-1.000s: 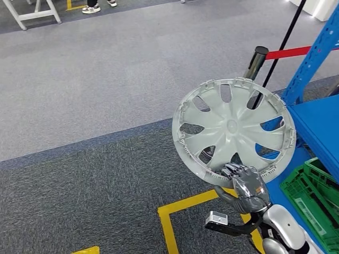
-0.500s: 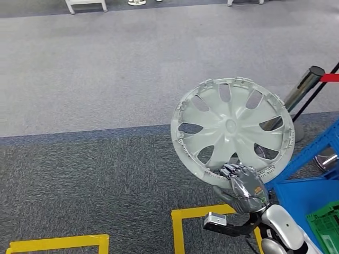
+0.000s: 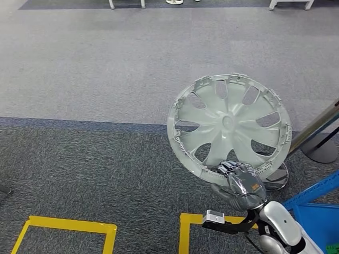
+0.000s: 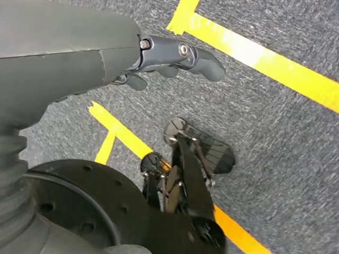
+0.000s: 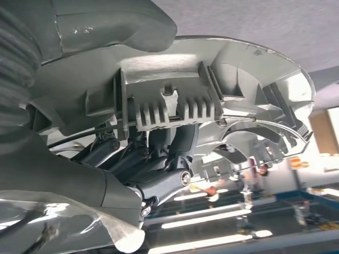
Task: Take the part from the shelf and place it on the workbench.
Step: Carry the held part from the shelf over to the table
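Head view: right hand [image 3: 241, 186] gripped hubcap [image 3: 228, 127] by near rim, disc tilted above carpet [image 3: 100, 159]; fingers partly hidden behind rim. Left hand [image 4: 176, 55] hung over carpet, fingers extended, holding nothing.

Floor: grey carpet [image 3: 100, 63], lighter band far, darker speckled band near, a thin dark seam between them. Yellow tape outlines [image 3: 68, 226] lie on the near dark carpet, left and centre. Right: chrome stanchion post [image 3: 315, 126] leaning over a round base [image 3: 321, 150]. Blue shelf frame [image 3: 315, 193] at near right. White furniture legs [image 3: 126, 4] along the far edge.
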Controlling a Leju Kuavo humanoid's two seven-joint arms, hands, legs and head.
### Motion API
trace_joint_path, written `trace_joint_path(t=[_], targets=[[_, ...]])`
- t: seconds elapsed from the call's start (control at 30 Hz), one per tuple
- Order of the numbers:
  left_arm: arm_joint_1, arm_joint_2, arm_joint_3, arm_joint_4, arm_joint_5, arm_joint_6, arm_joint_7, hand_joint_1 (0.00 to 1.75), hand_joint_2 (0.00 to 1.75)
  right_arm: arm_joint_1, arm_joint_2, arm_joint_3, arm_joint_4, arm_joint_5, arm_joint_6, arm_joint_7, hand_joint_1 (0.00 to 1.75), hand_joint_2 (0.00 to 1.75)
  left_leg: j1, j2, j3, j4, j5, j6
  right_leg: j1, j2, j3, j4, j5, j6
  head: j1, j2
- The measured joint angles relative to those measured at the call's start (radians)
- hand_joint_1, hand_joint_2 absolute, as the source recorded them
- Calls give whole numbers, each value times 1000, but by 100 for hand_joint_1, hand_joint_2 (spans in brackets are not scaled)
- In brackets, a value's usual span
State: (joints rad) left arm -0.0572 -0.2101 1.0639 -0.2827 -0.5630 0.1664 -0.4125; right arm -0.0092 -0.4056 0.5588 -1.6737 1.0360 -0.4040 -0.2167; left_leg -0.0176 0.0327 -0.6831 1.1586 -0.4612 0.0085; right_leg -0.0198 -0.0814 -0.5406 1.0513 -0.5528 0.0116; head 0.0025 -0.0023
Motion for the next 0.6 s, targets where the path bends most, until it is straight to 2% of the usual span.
trace_joint_path(t=[0.03,0.07,0.1,0.13,0.17,0.2,0.23,0.3,0.33,0.37,0.4,0.43,0.47,0.5,0.53,0.57,0.6], targets=[[-1,1,0,0,0,0,0,0,175,-1,0,0,0,0,0,0,175,175,-9,25,25,-55,17,8,2,-11,4,-1,-5,4,0,0],[-3,1,0,0,-1,0,0,0,175,-2,0,0,1,0,0,0,175,175,-18,44,37,-86,22,15,3,-22,6,-2,-8,8,0,0],[-3,2,0,0,-1,1,0,0,175,-4,1,1,1,0,0,-1,175,175,-24,49,40,-97,16,19,5,-34,8,-5,-10,11,-1,0],[-3,2,0,0,-1,1,0,0,175,-5,1,2,1,0,0,-1,175,175,-25,38,41,-107,15,23,6,-46,13,-9,-11,14,-2,0],[-1,3,0,0,-1,1,0,0,175,-7,1,2,2,-1,0,-1,175,175,-23,26,46,-115,18,26,6,-48,16,-11,-16,17,-1,0],[0,3,0,0,-1,1,0,0,175,-8,1,3,2,-1,0,-2,175,175,-19,13,52,-124,21,31,4,-33,15,-3,-25,20,-2,0],[0,3,0,0,-1,2,1,0,175,-8,1,3,2,-2,0,-1,175,175,-14,0,58,-133,24,35,3,-6,4,23,-41,22,0,0],[-3,3,0,0,-1,2,1,0,175,-7,1,2,4,-2,0,-1,175,175,-7,-26,64,-138,26,42,0,57,-59,139,-90,25,7,0],[-5,2,0,0,-1,1,1,0,175,-6,1,3,6,-1,0,-1,175,175,-6,-40,65,-138,25,43,0,72,-101,207,-110,27,10,0],[-5,0,0,0,-1,1,1,0,175,-6,1,3,6,-1,0,-2,175,175,-5,-55,66,-138,24,43,-1,78,-136,254,-115,31,11,0],[-5,-1,0,0,-1,0,1,0,175,-5,1,4,7,-1,0,-3,175,175,-3,-71,69,-137,22,42,-2,80,-155,263,-98,34,12,0],[-5,-2,0,0,-1,0,1,0,175,-5,1,4,7,-1,0,-3,175,175,-1,-86,72,-136,20,40,-4,82,-154,234,-62,37,12,0],[-4,-3,0,1,-1,0,1,0,175,-5,1,5,7,-1,0,-3,175,175,2,-102,74,-132,16,35,-7,90,-135,173,-14,41,12,0],[-4,-2,0,1,-1,0,1,0,175,-6,1,5,8,-2,0,-2,175,175,4,-116,75,-126,11,29,-12,110,-111,109,21,45,12,0],[-5,-1,0,1,-1,0,1,0,175,-6,1,6,9,-2,0,-2,175,175,6,-129,71,-117,6,22,-17,131,-89,56,41,47,13,0],[-5,-1,0,1,-1,0,1,0,175,-6,1,6,10,-1,0,-2,175,175,7,-141,66,-110,3,16,-20,146,-74,24,48,46,14,0],[-4,0,0,1,-1,1,2,0,175,-7,1,8,11,-1,0,-3,175,175,7,-152,61,-105,2,10,-20,155,-67,14,44,42,14,0]])
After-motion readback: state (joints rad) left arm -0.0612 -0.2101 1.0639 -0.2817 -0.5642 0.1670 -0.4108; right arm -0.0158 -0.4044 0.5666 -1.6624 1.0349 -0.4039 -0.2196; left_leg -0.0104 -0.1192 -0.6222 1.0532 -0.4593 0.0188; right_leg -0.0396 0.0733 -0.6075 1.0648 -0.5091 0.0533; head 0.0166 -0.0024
